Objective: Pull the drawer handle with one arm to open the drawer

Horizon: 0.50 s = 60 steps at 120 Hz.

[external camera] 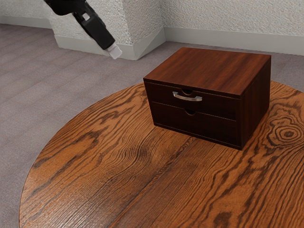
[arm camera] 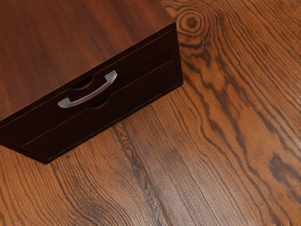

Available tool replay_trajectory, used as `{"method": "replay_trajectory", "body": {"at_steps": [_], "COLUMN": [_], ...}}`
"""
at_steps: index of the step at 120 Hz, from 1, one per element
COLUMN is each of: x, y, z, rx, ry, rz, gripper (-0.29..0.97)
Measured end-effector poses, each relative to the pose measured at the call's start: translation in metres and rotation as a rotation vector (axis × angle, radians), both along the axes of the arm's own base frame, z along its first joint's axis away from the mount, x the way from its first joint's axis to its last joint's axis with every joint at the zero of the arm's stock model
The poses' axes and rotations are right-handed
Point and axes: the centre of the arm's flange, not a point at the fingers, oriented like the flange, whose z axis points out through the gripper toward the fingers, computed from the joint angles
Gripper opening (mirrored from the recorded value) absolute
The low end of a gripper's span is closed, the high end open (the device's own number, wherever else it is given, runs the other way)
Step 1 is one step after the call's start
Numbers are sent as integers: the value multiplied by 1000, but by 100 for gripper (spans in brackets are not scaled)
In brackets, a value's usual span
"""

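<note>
drawer handle [external camera: 187, 97]: a curved silver bar, mounted on the upper drawer [external camera: 216, 105] of a small dark-wood cabinet [external camera: 213, 69], which is set toward the far side of a round wooden table [external camera: 109, 171].

exterior view: both drawer fronts are seen flush w/ the cabinet face, so the upper drawer is judged shut and the pull not yet begun. the handle is turned toward the exterior view's left, i.e. the arm's side, prob. so it can be reached head-on. the gripper [external camera: 113, 51] is held high at the upper left, well apart from the cabinet and angled down toward the table. whether the claw is released or clenched cannot be told. the lower drawer [external camera: 199, 126] is given a notch at its top edge, but no bar is seen on it.

wrist view: the handle is seen from above at a slant, w/ the cabinet top behind it and table grain in front. a dark knot [arm camera: 190, 21] is seen in the grain near the cabinet's corner. no brand, label or writing is found anywhere.
</note>
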Motion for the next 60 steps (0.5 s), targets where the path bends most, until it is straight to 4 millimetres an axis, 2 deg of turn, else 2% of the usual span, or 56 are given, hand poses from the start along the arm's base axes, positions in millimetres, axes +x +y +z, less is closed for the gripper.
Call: {"method": "replay_trajectory", "body": {"at_steps": [16,47,60], "x": [3,61,76], "y": [8,-34,-31], "z": [-1,-56,-74], "rx": [75,180,214], "ry": [-12,21,4], "rz": [-154,-484,-583], "gripper": [68,68,67]}}
